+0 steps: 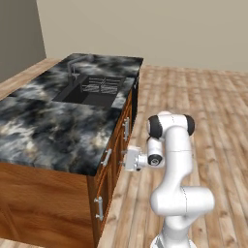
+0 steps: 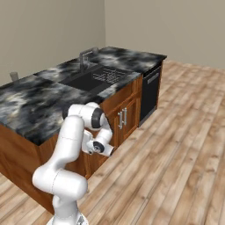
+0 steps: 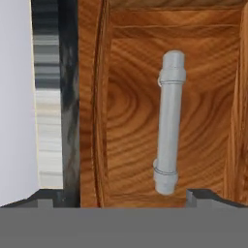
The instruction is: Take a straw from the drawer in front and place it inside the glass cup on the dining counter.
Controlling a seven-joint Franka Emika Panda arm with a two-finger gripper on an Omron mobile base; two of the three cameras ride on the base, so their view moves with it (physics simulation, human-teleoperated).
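Note:
The drawer [image 3: 131,121] is shut, and its reddish-brown front panel with a silver bar handle [image 3: 168,123] faces me close up in the hand view. My gripper [image 3: 125,197] is open, its two dark fingertips [image 3: 48,197] spread wider than the handle and a little short of it. From the left base view, the gripper [image 1: 127,159] points at the drawer handle [image 1: 106,157] just under the dining counter [image 1: 48,131]. The glass cup [image 2: 14,76] stands at the far edge of the dining counter [image 2: 35,101]. The straw is hidden.
A dark sink [image 1: 94,89] with a faucet [image 1: 72,68] is set into the counter. Cabinet doors with vertical handles [image 2: 123,117] and a black dishwasher [image 2: 150,94] line the counter's side. Open wooden floor [image 2: 176,154] lies beside the robot.

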